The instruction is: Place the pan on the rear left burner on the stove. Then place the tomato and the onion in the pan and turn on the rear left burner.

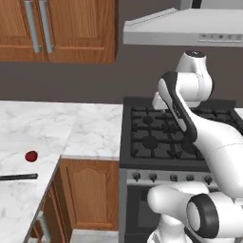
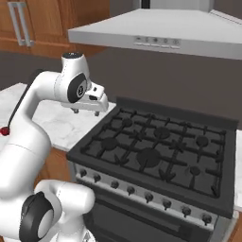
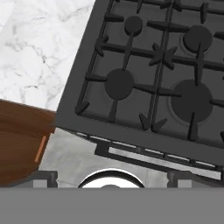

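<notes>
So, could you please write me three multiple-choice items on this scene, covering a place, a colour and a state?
1. Where is the tomato?
A. on the stove
B. on the white marble counter left of the stove
C. in the hand

2. What colour is the stove?
A. black
B. white
C. red

3. How is the hand?
A. shut on the tomato
B. open and empty
C. shut on a knob

Answers: B, it lies on the counter; A, grates and top are black; B, its fingers stand apart above the stove's left edge.
</notes>
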